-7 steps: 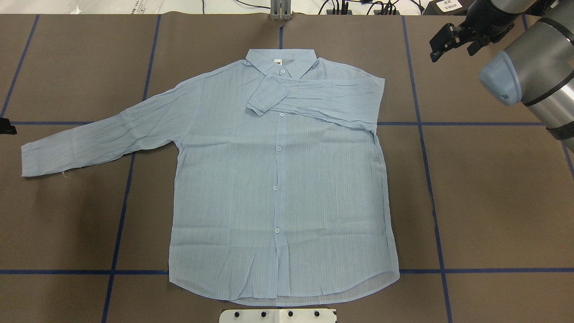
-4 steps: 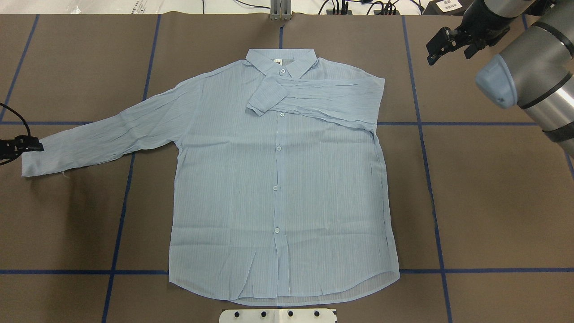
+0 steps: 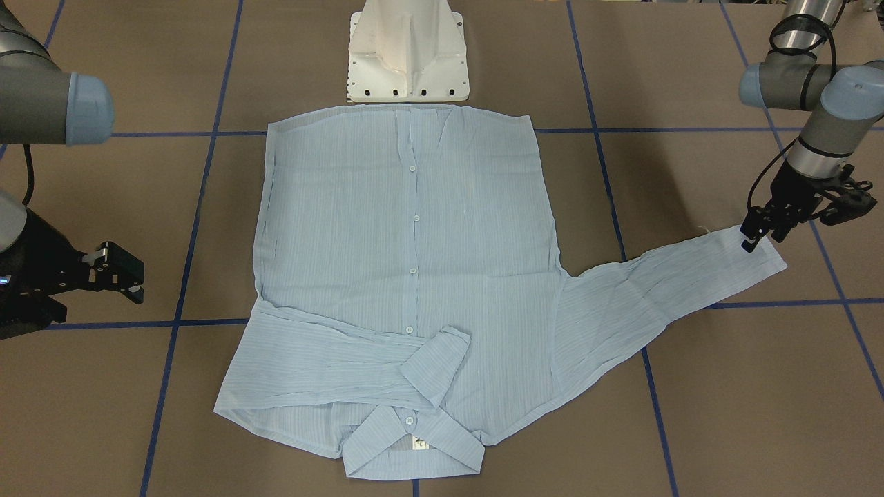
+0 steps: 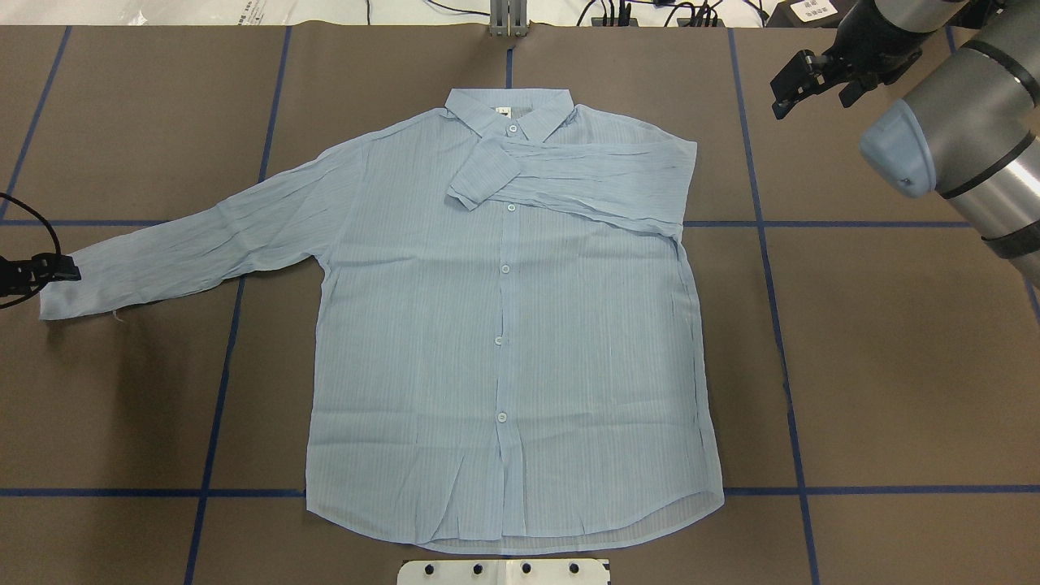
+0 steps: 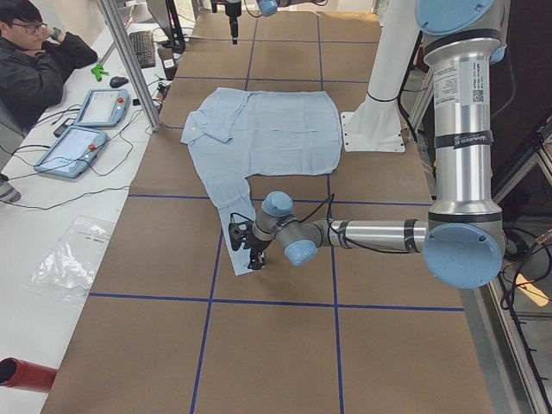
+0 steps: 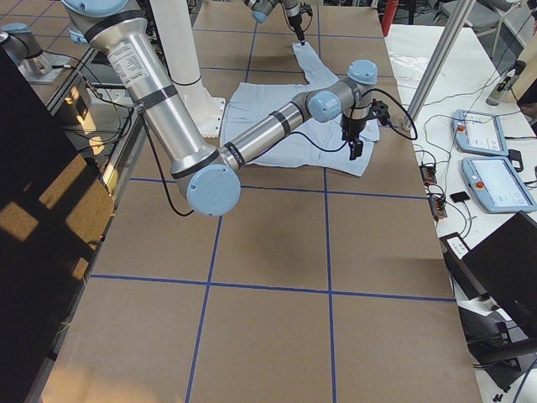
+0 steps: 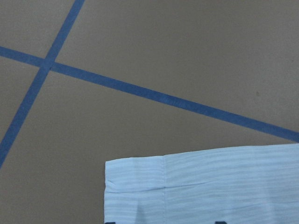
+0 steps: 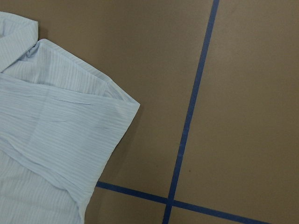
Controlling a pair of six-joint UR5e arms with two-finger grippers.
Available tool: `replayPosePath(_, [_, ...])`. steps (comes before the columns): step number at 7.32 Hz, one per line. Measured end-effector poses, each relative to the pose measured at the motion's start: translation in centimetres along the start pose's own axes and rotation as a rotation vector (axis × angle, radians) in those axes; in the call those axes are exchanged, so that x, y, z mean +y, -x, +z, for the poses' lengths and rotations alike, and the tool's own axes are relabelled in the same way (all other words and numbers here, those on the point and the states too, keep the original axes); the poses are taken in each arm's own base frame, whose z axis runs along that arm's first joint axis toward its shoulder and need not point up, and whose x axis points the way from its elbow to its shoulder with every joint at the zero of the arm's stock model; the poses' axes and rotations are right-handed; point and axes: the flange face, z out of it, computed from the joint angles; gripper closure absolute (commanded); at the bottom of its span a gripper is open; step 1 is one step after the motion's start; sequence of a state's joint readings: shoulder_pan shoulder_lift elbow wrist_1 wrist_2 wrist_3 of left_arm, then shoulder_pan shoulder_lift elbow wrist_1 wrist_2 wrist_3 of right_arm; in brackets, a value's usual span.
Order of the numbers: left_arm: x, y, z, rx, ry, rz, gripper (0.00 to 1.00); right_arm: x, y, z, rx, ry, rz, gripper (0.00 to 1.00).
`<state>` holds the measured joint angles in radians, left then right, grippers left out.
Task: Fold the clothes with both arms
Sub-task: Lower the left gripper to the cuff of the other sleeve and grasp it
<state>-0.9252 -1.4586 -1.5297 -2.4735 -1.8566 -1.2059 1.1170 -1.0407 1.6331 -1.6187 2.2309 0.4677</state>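
On the brown table [image 4: 894,366] with blue tape lines: light blue shirt [image 4: 504,341], flat and front up, long axis running near to far, hem [image 4: 520,536] by the robot's white base [image 3: 407,55], collar [image 4: 509,110] pointing to the far side. Right sleeve [image 4: 569,175] folded across the chest just below the collar; left sleeve [image 4: 187,252] stretched out to the left, slanting slightly back toward the robot. Left arm [image 5: 371,235] low over the table, seen whole only from the left end. Left gripper [image 3: 760,237] cut to a mere tip at the overhead view's edge; in the front-facing view, jaws spread, tips down at the cuff [image 7: 140,186]. From the left wrist, two dark fingertips set apart at the picture's lower edge, contact with the cloth unclear. Right gripper [image 3: 135,283] likewise released, holding nothing, off the cloth to the right of the far shoulder. White neck tag [image 3: 419,444] plainest from the front; small white buttons [image 4: 504,268] in a line down the middle
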Motion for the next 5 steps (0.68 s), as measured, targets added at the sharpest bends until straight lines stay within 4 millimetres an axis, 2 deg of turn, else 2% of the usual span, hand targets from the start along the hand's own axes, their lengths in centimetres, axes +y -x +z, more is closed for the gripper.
replayPosePath(5, [0.8,1.4,0.1,-0.026,0.007,0.006,0.24,0.0,0.1,0.1,0.001,0.001,-0.001,0.00])
